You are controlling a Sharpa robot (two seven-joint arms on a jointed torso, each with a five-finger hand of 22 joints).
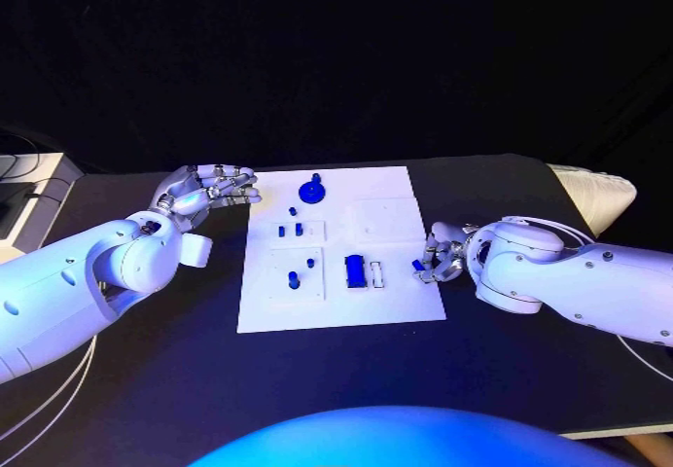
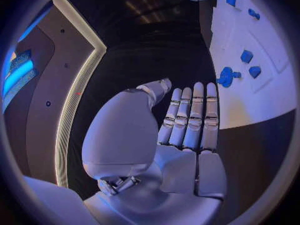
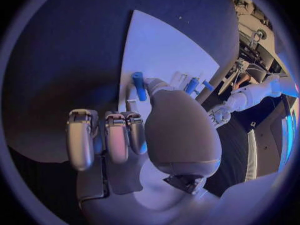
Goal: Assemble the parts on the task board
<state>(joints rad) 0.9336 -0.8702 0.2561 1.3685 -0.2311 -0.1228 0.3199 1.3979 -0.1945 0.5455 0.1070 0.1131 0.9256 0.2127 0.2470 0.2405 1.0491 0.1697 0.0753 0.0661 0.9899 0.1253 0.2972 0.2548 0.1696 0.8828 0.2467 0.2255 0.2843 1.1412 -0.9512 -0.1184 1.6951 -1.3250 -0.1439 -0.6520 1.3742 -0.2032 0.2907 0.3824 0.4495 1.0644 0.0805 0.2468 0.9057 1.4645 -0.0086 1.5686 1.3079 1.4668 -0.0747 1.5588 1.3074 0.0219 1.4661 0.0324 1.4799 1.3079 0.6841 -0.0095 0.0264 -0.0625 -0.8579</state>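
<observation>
- The left hand [image 1: 210, 190] hovers over the black tabletop [image 1: 336, 370] just off the far left corner of the task board [image 1: 400, 297]; in the head view its fingers curl loosely, while in the left wrist view the fingers [image 2: 190, 115] lie straight and side by side, with nothing in them.
- The right hand [image 1: 438, 255] sits at the board's right edge, about halfway down it. Its fingers are curled in, and a small blue peg [image 3: 139, 85] stands at the fingertips in the right wrist view; it looks pinched between thumb and a finger, though the contact itself is partly hidden.
- In the head view the same peg shows as a blue spot [image 1: 418, 265] at that hand's fingertips, just over the board's right margin.
- The task board is one white rectangular plate, lying flat in the middle of the tabletop, with faint raised square panels on it.
- Blue parts on it, counted from the head view: one round disc with a stem [image 1: 314, 188] near the far edge, one larger block [image 1: 355, 270] in the near middle, and about five small pegs scattered on the left half, such as one [image 1: 294, 280] near the left edge.
- A narrow white slot piece [image 1: 376, 272] lies just beside the larger block.
</observation>
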